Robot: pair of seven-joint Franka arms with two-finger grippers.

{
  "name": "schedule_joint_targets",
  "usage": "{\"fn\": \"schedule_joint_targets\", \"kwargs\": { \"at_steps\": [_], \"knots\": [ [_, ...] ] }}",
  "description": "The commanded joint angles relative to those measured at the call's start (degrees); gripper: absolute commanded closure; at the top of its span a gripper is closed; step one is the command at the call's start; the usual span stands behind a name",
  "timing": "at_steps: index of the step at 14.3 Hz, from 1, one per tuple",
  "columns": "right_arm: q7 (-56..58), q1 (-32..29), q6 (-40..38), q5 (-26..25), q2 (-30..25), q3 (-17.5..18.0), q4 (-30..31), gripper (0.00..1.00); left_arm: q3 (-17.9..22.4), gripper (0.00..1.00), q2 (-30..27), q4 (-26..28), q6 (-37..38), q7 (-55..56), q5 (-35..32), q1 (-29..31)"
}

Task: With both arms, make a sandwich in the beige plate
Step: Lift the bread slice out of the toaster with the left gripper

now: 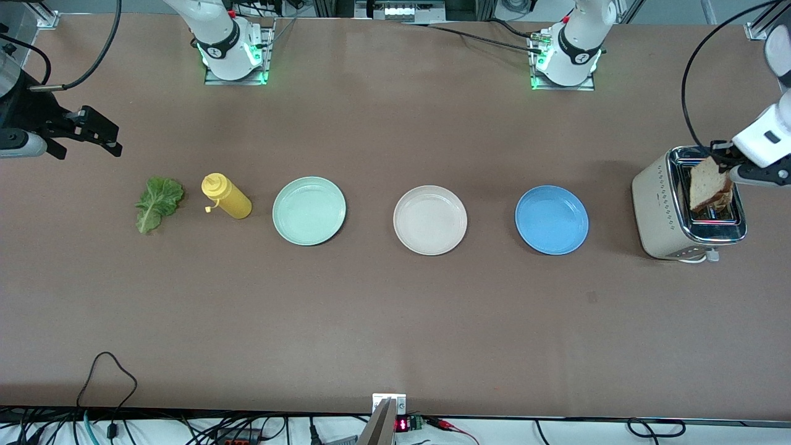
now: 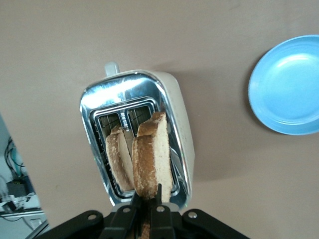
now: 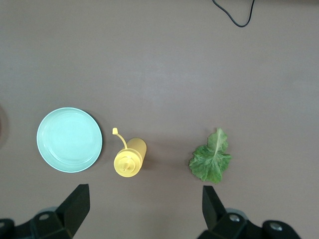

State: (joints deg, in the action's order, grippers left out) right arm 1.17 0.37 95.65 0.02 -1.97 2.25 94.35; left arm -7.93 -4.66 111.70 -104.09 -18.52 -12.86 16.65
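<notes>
Early stage; beige plate (image 1: 430, 220) bare; left gripper (image 2: 146, 206) clamped on bread slice (image 2: 152, 167) over toaster (image 1: 664, 210); right gripper (image 3: 144, 206) open, waiting above lettuce (image 3: 211, 158); second slice (image 2: 118, 158) unlifted.

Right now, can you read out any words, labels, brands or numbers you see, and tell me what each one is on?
Nothing can be read for certain.
Toaster: small marks on its side, too small to read.
Red lit display at the table edge nearest the front camera: digits blurred.
Right arm's base and left arm's base: a logo on each black band, too small to read.

Brown-crusted bread slice (image 1: 707, 182), beige plate (image 1: 430, 220), mint plate (image 1: 309, 211), yellow bottle (image 1: 226, 196).
</notes>
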Motion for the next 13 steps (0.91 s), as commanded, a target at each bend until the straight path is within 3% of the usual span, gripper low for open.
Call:
{"fn": "schedule_joint_targets", "kwargs": {
  "at_steps": [1, 3, 7, 11, 13],
  "knots": [
    [0.14, 0.07, 0.06, -0.46, -0.75, 0.13, 0.31, 0.0, -4.45, 0.99, 1.32, -7.54, 7.22, -0.37, 1.0, 0.13],
    [0.14, 0.07, 0.06, -0.46, -0.75, 0.13, 0.31, 0.0, -8.4, 0.99, 2.28, -9.04, 8.2, -0.2, 1.61, -0.3],
    [0.14, 0.07, 0.15, -0.37, -0.75, 0.13, 0.31, 0.0, -14.12, 0.99, 6.93, -9.31, 9.87, 5.42, 9.07, -0.65],
    [0.14, 0.07, 0.15, -0.28, -0.75, 0.13, 0.31, 0.0, -20.97, 0.99, 11.33, -10.8, 9.87, 18.84, 14.7, -1.71],
    [0.14, 0.07, 0.15, -0.28, -0.75, 0.13, 0.31, 0.0, -23.27, 0.99, 12.13, -11.07, 9.53, 26.57, 22.49, -2.15]
  ]
}}
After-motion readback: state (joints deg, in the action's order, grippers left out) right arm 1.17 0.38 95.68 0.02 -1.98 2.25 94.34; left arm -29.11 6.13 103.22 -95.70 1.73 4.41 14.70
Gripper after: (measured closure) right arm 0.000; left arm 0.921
